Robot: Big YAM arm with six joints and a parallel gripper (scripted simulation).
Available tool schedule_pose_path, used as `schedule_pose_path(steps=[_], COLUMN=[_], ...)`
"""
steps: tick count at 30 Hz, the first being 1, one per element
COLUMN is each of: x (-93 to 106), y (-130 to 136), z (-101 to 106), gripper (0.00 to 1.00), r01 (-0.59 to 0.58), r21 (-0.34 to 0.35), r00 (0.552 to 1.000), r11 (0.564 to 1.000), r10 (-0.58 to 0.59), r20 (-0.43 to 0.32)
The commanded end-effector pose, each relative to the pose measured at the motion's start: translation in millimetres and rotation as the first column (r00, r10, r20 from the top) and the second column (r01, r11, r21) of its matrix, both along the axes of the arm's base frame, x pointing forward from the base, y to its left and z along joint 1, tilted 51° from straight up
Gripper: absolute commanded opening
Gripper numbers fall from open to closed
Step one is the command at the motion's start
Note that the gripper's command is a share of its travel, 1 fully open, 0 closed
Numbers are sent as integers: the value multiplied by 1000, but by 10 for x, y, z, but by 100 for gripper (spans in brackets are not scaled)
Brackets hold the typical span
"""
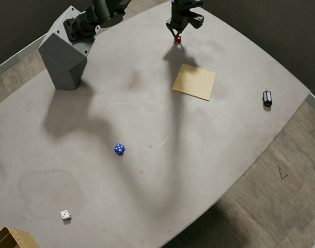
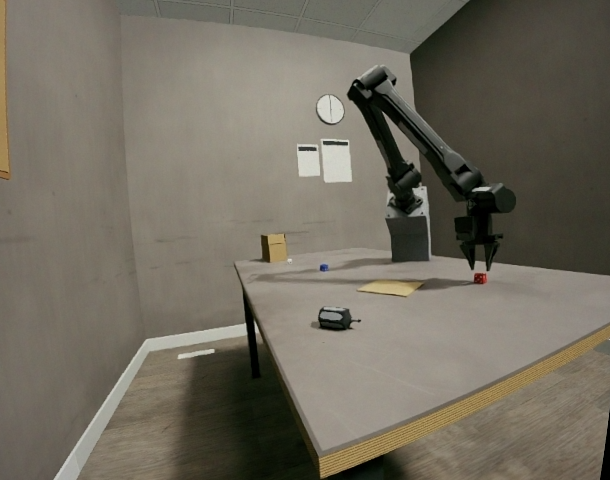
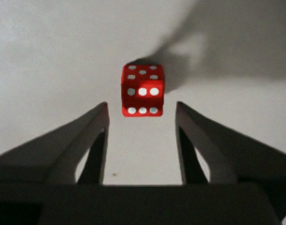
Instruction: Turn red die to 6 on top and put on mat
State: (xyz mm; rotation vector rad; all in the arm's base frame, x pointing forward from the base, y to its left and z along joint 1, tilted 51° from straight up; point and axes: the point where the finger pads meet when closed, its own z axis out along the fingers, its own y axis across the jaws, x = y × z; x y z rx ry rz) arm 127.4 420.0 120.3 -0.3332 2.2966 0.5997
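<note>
The red die (image 1: 177, 39) (image 2: 480, 278) (image 3: 143, 89) sits flat on the table beyond the mat's far edge in the top view. In the wrist view 6 appears on top and 5 on a side face. My gripper (image 2: 480, 269) (image 3: 142, 111) points down, part open and empty, its fingertips just above the die, one to each side in the wrist view. The tan mat (image 1: 201, 86) (image 2: 393, 288) bears no die. The blue die (image 1: 119, 149) (image 2: 324, 267) sits flat with 5 on top. The white die (image 1: 65, 214) (image 2: 289, 260) seems to show 3 on top.
A dark object with pale panels (image 1: 267, 98) (image 2: 334, 318) lies near the table edge, beyond the mat from the blue die. A cardboard box (image 1: 25, 237) (image 2: 274, 248) stands near the white die. The arm's grey base block (image 1: 62, 62) (image 2: 409, 238) stands at another edge.
</note>
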Motion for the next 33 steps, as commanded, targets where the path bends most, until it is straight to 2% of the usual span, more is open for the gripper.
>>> schedule_pose_path(steps=[1, 33], x=[68, 74], y=[32, 25], z=[18, 52], gripper=[39, 39], r01=[9, 8], r21=[1, 7], r00=[1000, 1000], r11=[1000, 1000], r10=[-9, -8], r20=[1, 2])
